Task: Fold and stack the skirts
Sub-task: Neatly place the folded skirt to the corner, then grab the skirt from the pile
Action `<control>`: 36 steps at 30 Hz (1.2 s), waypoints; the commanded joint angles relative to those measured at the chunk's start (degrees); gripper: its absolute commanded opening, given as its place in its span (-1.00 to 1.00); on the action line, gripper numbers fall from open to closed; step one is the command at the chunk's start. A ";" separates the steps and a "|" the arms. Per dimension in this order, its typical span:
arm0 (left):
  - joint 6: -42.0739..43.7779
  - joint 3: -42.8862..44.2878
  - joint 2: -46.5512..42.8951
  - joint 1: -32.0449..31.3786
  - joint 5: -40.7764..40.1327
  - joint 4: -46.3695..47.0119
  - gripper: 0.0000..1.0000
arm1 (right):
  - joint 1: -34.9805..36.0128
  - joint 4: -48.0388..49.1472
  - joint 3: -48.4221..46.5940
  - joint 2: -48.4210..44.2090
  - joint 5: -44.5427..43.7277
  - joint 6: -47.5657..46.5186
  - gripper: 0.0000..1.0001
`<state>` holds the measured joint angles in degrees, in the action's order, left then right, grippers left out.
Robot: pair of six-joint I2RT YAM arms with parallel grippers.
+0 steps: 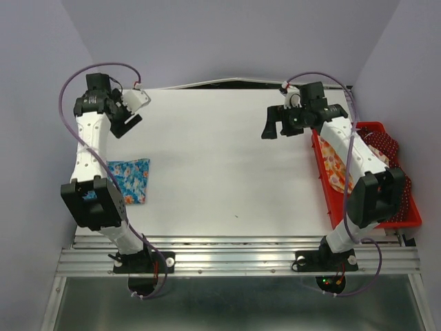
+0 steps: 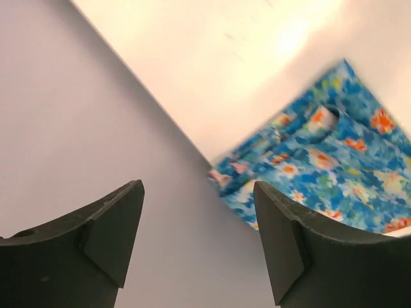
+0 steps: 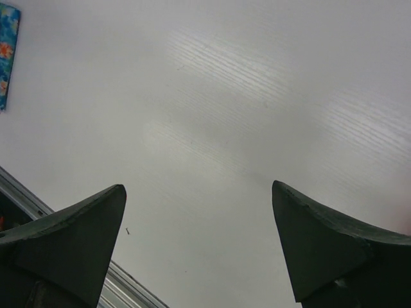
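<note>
Cream-white skirt and dark red skirt heaped in red bin, just right of right gripper and back toward its base; bin's long axis near-to-far, under that forearm. Blue skirt folded flat, well back from left gripper, beside that arm's elbow. Right arm far nearer the binned pair, so probably next to reach. Both grippers raised, jaws spread wide, nothing held; right one facing bare table.

Folded flat at left edge of counter: blue cloth skirt with multicoloured flowers. Heaped in red plastic crate at right: cream-white orange-flowered cloth skirt, dark red white-dotted cloth skirt.
</note>
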<state>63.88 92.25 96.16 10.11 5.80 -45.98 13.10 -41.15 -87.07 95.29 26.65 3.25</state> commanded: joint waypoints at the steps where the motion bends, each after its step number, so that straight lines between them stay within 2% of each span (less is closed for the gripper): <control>1: -6.10 10.92 -7.47 -2.90 4.12 -7.81 0.64 | -0.01 0.63 -4.43 -5.19 -3.97 -4.63 1.00; 2: -7.87 12.85 -8.26 -2.99 6.30 -7.81 0.64 | -0.01 0.19 -4.17 -6.59 -5.11 -5.52 1.00; 4: -14.87 16.38 -11.60 -2.99 8.07 -5.63 0.82 | -0.71 -0.69 -3.46 -8.00 -9.15 -7.71 1.00; 5: -17.62 16.39 -13.26 -2.90 8.08 -1.35 0.83 | -1.67 -2.26 -2.94 -9.32 -10.30 -8.42 1.00; 6: -21.21 14.12 -15.19 -2.99 7.47 2.26 0.97 | -2.37 -2.97 -1.63 -10.02 -12.05 -9.04 1.00; 7: -28.04 12.19 -19.39 -2.99 5.29 8.30 0.97 | -3.86 -3.93 -0.74 -11.68 -13.02 -10.35 1.00; 10: -34.95 4.19 -26.80 -2.99 4.21 12.58 0.97 | -7.37 -4.82 2.69 -13.63 -17.94 -12.64 1.00; 13: -37.24 -2.05 -30.59 -2.99 7.46 9.17 0.97 | -11.59 -7.36 2.52 -12.59 -22.34 -15.27 1.00; 14: -37.25 -4.77 -31.99 -2.99 8.51 8.11 0.97 | -15.52 -8.94 1.99 -11.36 -22.78 -16.07 1.00; 17: -33.57 -9.87 -34.62 -2.99 15.17 4.86 0.97 | -23.09 -12.37 -2.13 -9.77 -23.84 -21.51 1.00; 21: -29.87 -14.63 -40.69 -3.08 19.59 7.13 0.97 | -29.08 -13.87 -4.51 -7.75 -30.05 -28.81 1.00; 25: -28.63 -15.34 -39.56 -3.08 22.76 5.37 0.97 | -29.63 -12.91 0.22 -5.64 -34.38 -33.47 1.00; 28: -29.16 -15.78 -37.89 -3.16 24.16 5.37 0.97 | -29.63 -8.61 4.97 -3.18 -37.37 -34.88 1.00; 30: -30.21 -15.52 -37.28 -3.08 24.25 6.07 0.97 | -29.63 -6.15 6.90 -0.90 -39.39 -35.94 0.79; 31: -30.74 -15.26 -36.49 -3.08 24.43 5.99 0.97 | -29.63 -4.49 8.91 -0.54 -39.92 -36.90 0.52; 35: -31.79 -14.38 -35.87 -3.08 22.94 6.07 0.97 | -29.63 -2.80 10.34 -1.15 -39.58 -38.05 0.03; 36: -31.97 -14.55 -35.95 -3.08 22.42 6.16 0.97 | -29.63 -3.41 9.82 -1.59 -38.97 -38.14 -0.21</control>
<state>33.41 76.49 60.51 6.87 27.99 -41.74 -16.51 -47.46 -76.23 96.09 -11.22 -32.49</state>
